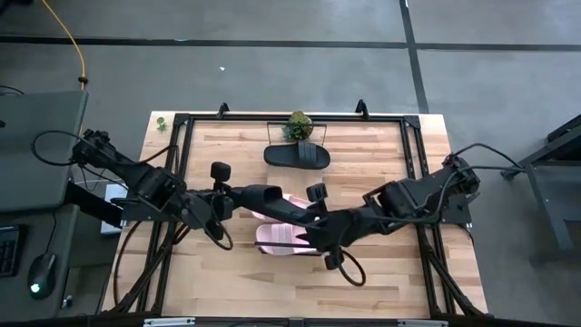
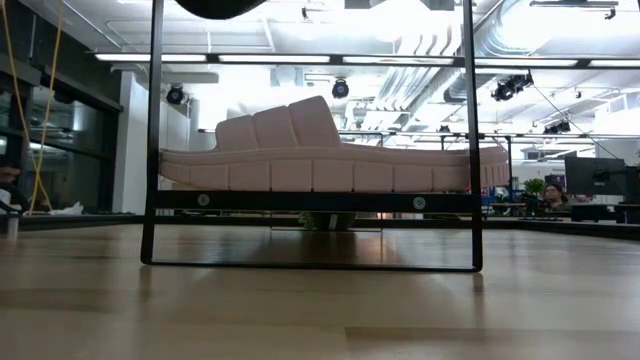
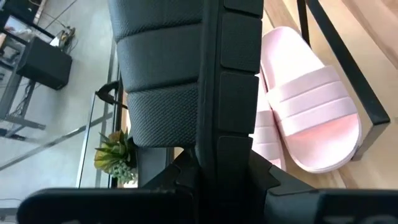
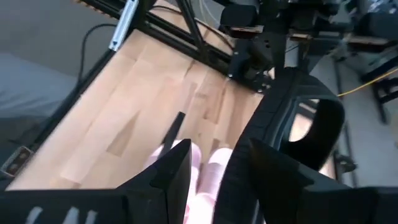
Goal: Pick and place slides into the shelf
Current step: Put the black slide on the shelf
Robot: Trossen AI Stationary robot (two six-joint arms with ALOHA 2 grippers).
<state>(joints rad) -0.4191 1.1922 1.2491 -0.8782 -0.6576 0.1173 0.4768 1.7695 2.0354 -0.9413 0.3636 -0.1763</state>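
1. Left gripper (image 1: 238, 202) is clenched on a black slide (image 1: 272, 202), centre frame.
2. Right gripper (image 1: 318, 238) also grips it; pink slides (image 1: 272, 238) sit on the shelf (image 2: 310, 201).
3. I'd lower it level beside them.

From above, both arms cross over the pink slides (image 1: 283, 238), covering part of them. The left gripper (image 1: 240, 199) and right gripper (image 1: 318, 234) meet there, their fingers lost in the dark overlap. In the left wrist view a black slide (image 3: 180, 74) fills the frame, cut off at the top edge. In the low view another dark shape (image 2: 218, 8) is clipped — too little to identify.
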